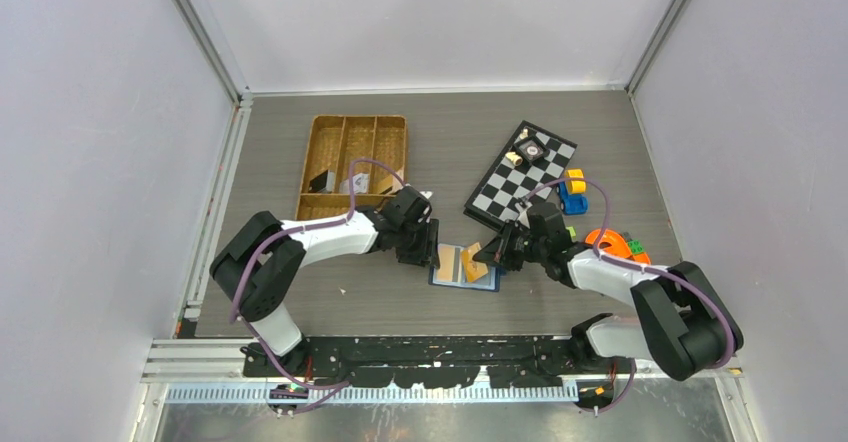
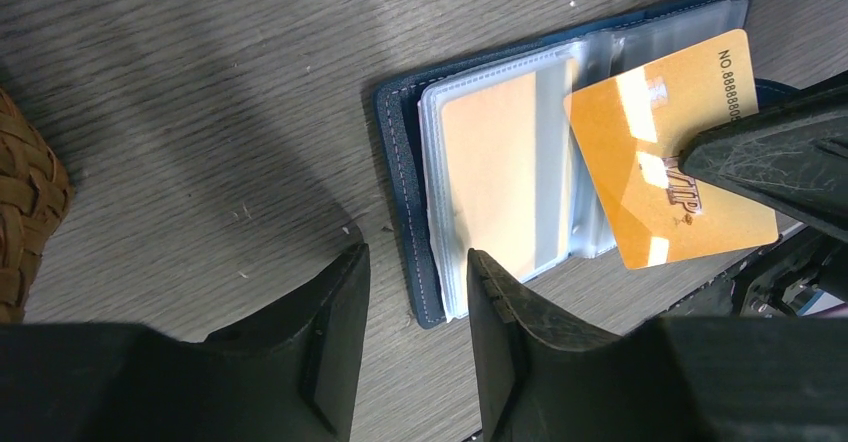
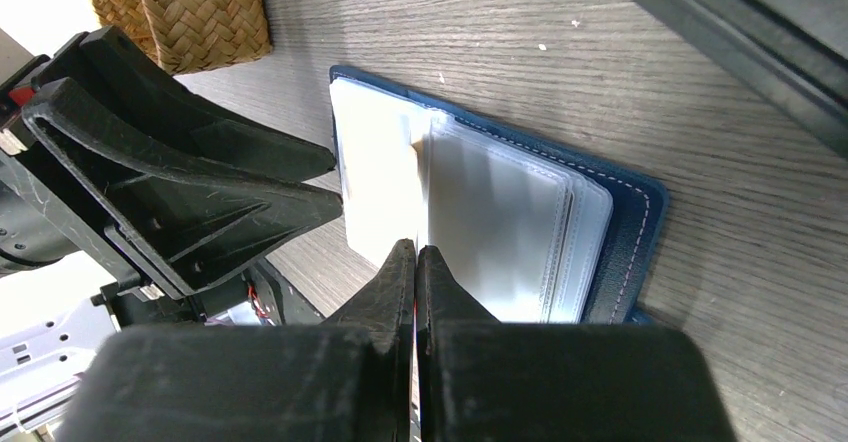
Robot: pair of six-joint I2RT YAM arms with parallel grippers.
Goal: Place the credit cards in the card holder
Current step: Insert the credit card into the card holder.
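Your right gripper point(image 3: 415, 252) clamps the gold card point(image 2: 650, 142) over the card holder point(image 2: 400, 162); your left gripper point(image 2: 418, 267) gapes empty. Tilt the card and you may shove the holder across the tabletop point(image 1: 380, 307).

The grey wood-grain worktop point(image 1: 440, 132) carries a brown wicker tray point(image 1: 358, 118) at the upper left of the top view. A checkerboard point(image 1: 510, 187) lies askew right of centre, with a blue toy car point(image 1: 573, 202) just beside it. An orange toy point(image 1: 610, 244) sits lower right, and the navy card holder point(image 2: 398, 152) lies open at centre.

Orange card point(image 2: 625, 122) corner behind right gripper point(image 2: 705, 162)
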